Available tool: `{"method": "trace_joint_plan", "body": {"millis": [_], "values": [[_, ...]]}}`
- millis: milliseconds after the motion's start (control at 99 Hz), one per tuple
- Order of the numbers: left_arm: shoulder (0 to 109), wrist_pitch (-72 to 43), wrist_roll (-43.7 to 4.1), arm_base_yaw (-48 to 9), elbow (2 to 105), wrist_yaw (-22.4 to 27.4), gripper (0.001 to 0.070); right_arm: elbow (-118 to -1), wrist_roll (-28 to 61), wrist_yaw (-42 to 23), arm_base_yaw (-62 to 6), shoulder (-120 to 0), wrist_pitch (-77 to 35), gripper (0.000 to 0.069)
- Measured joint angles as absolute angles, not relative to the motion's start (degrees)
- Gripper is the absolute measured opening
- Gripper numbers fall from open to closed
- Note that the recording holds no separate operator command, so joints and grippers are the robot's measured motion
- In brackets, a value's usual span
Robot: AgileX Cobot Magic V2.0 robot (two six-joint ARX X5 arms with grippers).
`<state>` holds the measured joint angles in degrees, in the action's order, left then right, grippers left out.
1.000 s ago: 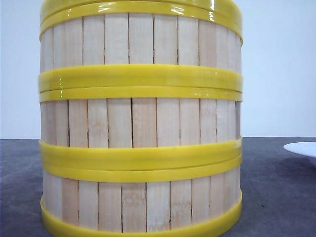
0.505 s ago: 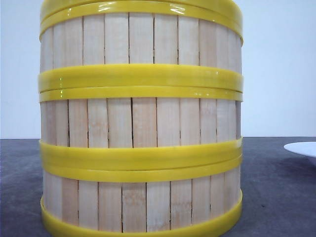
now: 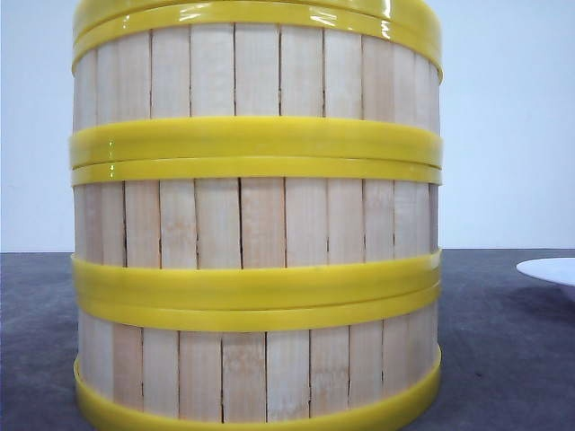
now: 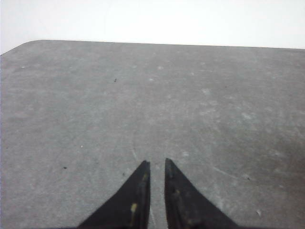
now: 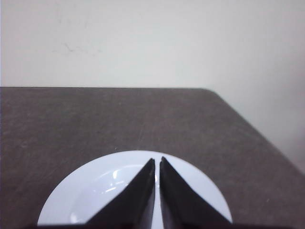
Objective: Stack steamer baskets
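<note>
Black left claw (image 4: 157,164) pinched nearly shut, empty, over bare table (image 4: 71,95); right claw (image 5: 157,162) likewise closed, empty, above plate (image 5: 200,191). Baskets (image 3: 256,224) stacked three high, close before front camera. Nothing moved in the last second, so stacking probably done. Top rim cropped; arms unseen from front.

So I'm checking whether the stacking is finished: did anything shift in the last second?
Nothing visibly changed. In the front view the steamer baskets stand stacked in one column exactly as before, and the white plate sits at the same spot at the right edge. No arm shows in that view.
</note>
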<state>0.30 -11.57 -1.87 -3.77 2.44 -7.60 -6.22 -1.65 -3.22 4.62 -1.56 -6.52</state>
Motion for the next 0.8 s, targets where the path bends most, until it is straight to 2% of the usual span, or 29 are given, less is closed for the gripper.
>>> {"method": "trace_joint_plan", "body": {"millis": [353, 798], "values": [[0.30, -11.57, -1.87, -3.77, 2.44, -7.60, 0.0028, -1.02, -4.93, -3.03, 4.62, -0.21, -6.20, 0.0011], [0.30, -11.57, -1.87, -3.77, 2.44, -7.60, 0.0028, -0.84, -4.95, -3.03, 4.62, -0.23, -6.63, 0.0011]]}}
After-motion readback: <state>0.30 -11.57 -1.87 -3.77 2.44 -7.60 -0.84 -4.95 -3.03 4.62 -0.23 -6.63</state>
